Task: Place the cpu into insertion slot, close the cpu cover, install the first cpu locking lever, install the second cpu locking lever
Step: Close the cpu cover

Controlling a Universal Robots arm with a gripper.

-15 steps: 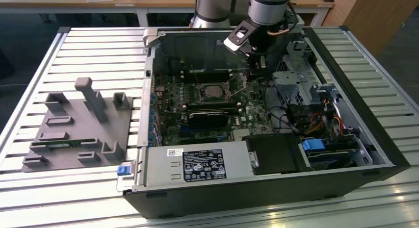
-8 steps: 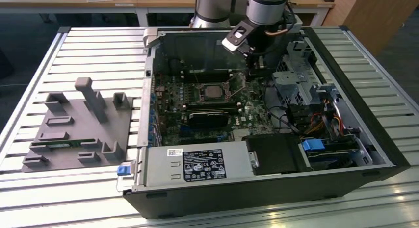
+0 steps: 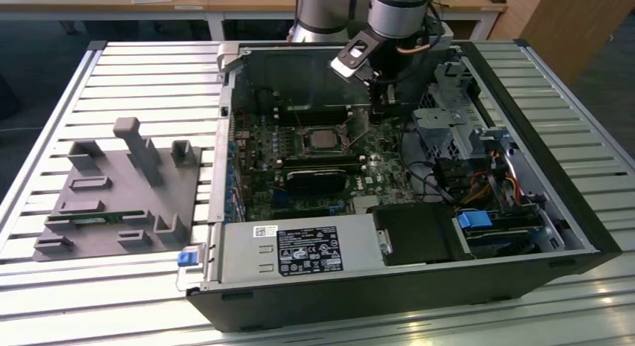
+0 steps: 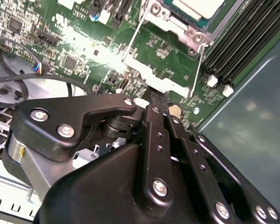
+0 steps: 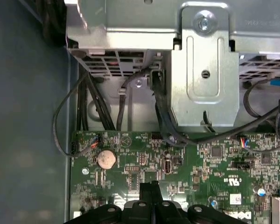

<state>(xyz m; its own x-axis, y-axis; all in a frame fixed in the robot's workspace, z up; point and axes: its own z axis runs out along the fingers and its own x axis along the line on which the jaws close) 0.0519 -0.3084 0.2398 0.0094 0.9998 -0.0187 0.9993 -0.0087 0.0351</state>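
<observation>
Pincer [image 4: 154,100] fingers together, low over the motherboard [image 5: 214,163], just to the exterior view's right of the insertion slot [image 3: 300,140]; cpu [image 3: 320,140] seated there, framed by cpu cover [image 4: 175,25]; white printed label [image 3: 308,251] on near box.

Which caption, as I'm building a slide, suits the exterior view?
Gripper hangs inside an open computer case, beside the cpu on the green motherboard.
</observation>
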